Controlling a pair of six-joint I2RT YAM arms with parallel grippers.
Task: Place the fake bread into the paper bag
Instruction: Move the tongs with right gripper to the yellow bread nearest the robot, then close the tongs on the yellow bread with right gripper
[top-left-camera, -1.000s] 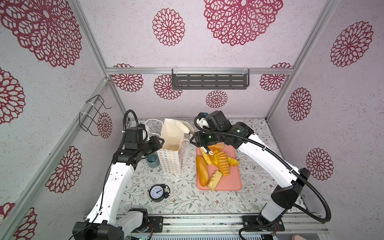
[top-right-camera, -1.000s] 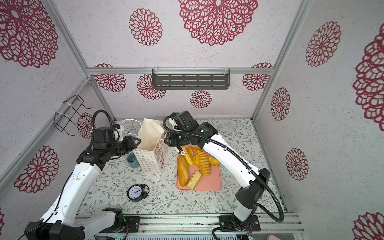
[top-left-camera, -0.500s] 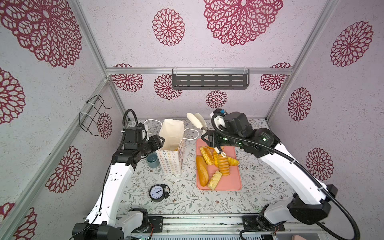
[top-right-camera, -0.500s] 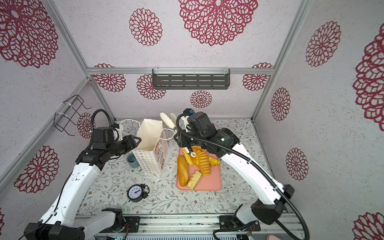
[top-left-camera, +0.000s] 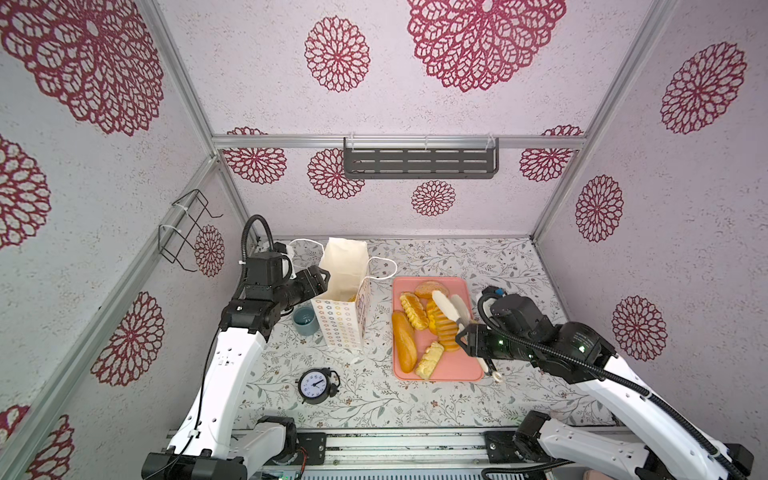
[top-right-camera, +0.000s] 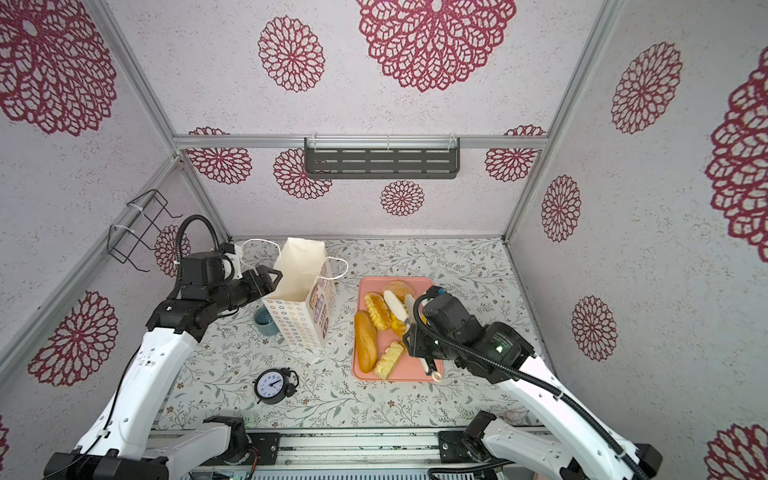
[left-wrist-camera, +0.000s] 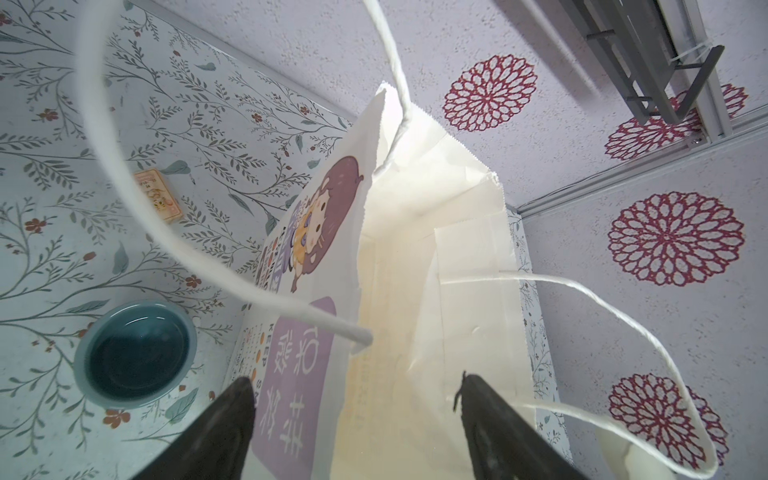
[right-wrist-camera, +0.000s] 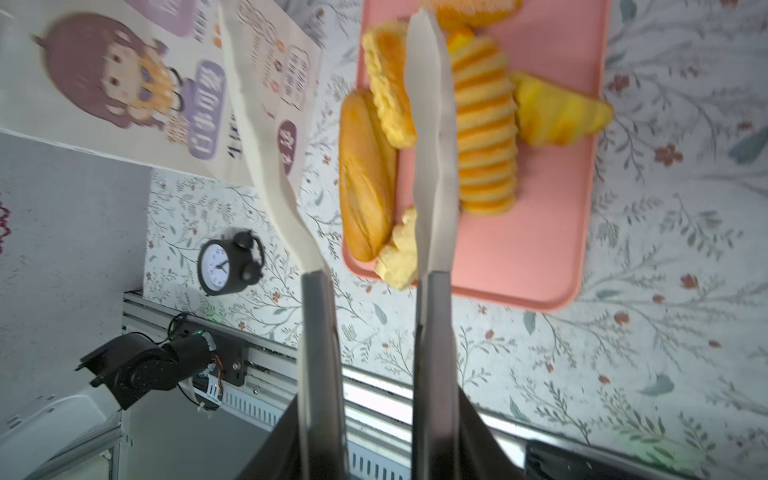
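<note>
Robot test booth, aluminium frame (top-left-camera: 282, 142)

A pink tray (top-left-camera: 457, 361) lay flat on the flowery table (top-left-camera: 498, 266). White tongs (top-left-camera: 441, 304) hung over it. A small blue cup (top-left-camera: 305, 321) stood on the left side, and a black clock (top-left-camera: 316, 385) sat nearer the front. A little tan piece (left-wrist-camera: 158, 195) lay flat on the table. A gray shelf (top-left-camera: 419, 163) and a wire rack (top-left-camera: 183, 232) hung on the walls.
</note>
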